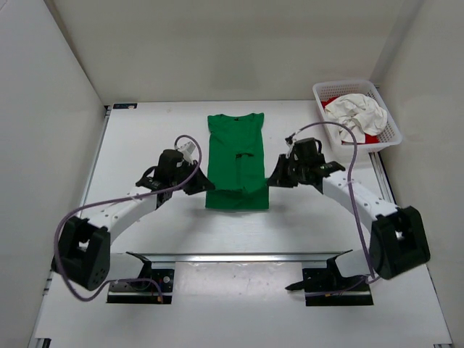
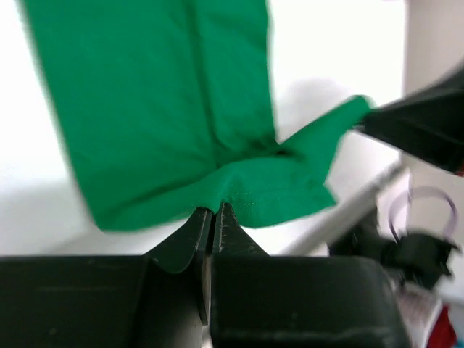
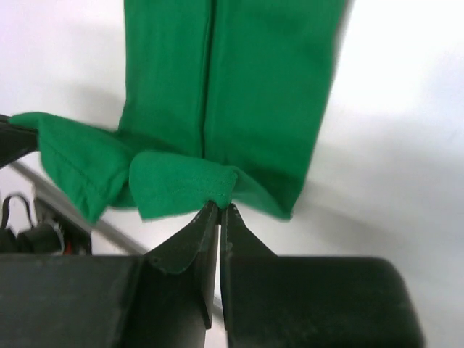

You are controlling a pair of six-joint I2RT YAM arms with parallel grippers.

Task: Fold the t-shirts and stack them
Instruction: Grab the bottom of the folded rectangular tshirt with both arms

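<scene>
The green t-shirt lies lengthwise in the middle of the table, its sides folded in to a narrow strip. My left gripper is shut on the near left corner of its hem. My right gripper is shut on the near right corner. Both corners are lifted a little off the table. In the left wrist view my left gripper pinches the hem edge; in the right wrist view my right gripper does the same. The off-white t-shirt and the red t-shirt lie bunched in the basket.
A white mesh basket stands at the far right corner of the table. White walls close in the table on the left, back and right. A metal rail runs across the near side between the arm bases.
</scene>
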